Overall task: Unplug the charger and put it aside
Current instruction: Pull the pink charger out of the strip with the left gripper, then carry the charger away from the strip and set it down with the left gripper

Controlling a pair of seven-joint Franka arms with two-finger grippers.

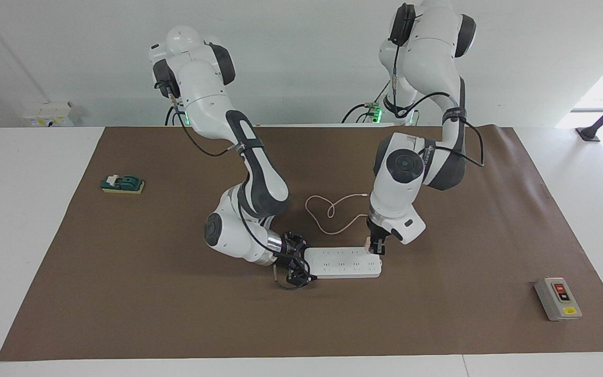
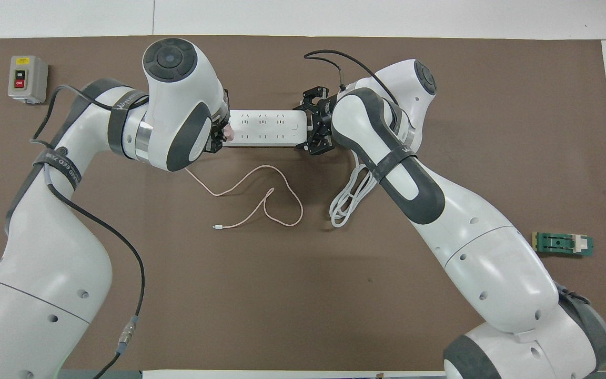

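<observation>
Both grippers work at the ends of the white power strip (image 1: 343, 262), which lies mid-mat with bare brown mat (image 1: 301, 324) all round it. The left gripper (image 1: 376, 247) is moving above the strip's end toward the left arm, fingers apparently clamped on the pale pink charger (image 1: 368, 244), which is in the air over that end of the strip. The right gripper (image 1: 296, 266) has its fingers spread across the other end. The charger's cable (image 1: 327, 212) loops on the mat nearer the robots. Only the overhead view shows a coiled white cord (image 2: 349, 200) under the right arm. A grey switch box (image 1: 558, 298) and a green block (image 1: 122, 184) lie well apart, near the mat's ends.
</observation>
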